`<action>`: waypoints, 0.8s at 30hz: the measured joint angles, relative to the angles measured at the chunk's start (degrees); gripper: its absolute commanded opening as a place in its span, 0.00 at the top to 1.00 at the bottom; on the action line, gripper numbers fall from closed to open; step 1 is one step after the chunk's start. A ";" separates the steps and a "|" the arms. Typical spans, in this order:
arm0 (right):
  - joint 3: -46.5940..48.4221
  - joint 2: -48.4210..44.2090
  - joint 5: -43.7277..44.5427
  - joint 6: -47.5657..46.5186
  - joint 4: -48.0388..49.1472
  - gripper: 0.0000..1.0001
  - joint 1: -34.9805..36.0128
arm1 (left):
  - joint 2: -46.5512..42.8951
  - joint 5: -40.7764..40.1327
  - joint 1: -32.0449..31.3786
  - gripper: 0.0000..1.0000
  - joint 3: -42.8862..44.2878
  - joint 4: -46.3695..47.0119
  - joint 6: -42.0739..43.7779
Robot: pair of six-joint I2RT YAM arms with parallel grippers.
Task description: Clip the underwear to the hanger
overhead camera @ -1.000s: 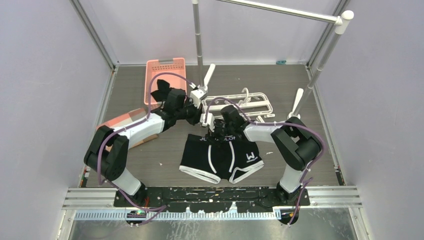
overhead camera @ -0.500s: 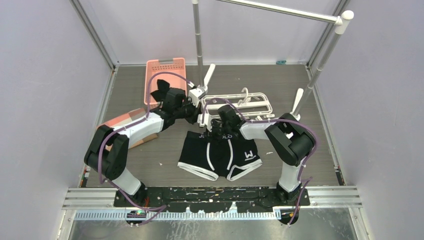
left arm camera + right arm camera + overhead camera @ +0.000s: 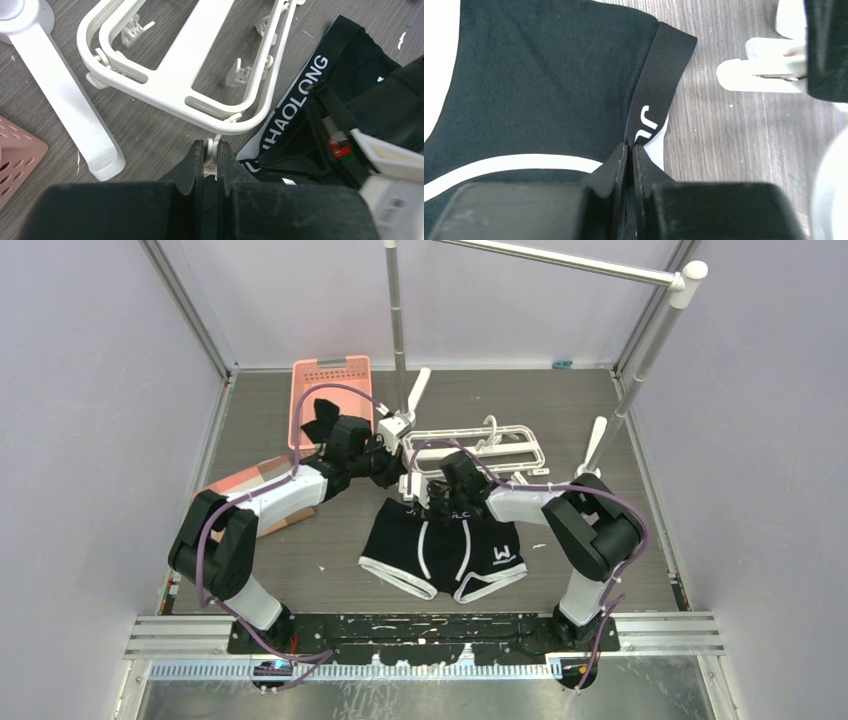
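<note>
Okay, mid-task, nothing clipped yet. Left claw (image 3: 212, 150) is pinched together on a small white clip (image 3: 212, 159) at the near corner of the hanger (image 3: 195, 50), and the frame is held up off the table just ahead of its tips. Right claw (image 3: 629, 150) is clamped on the waistband (image 3: 659, 85) of the underwear (image 3: 524, 75), close to the "J" end of the lettering. The rest of the briefs spreads flat ahead and to that claw's left. Done: one clip seized, band edge seized. Left to do, I'd judge: bring the band edge into the clip's mouth, let it bite, probably repeat on a second clip. From the left claw, the waistband sits just to the right, near the clip but apart. Hard to make out: whether the pinch actually opens the clip, since the fingers cover it. In the top view both claws hide under their wrists and the lettering is partly covered.
</note>
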 measured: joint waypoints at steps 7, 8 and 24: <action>-3.23 -9.86 3.65 -0.28 -1.86 0.99 0.04 | 0.00 0.31 0.00 1.00 0.00 0.00 -0.07; -3.61 -11.61 4.46 -0.44 -1.88 0.99 0.17 | 0.00 0.35 0.00 1.00 0.00 0.00 -0.11; -11.02 -22.21 23.98 -2.56 -8.87 0.84 24.87 | -0.37 0.46 0.00 1.00 0.02 -0.02 -0.20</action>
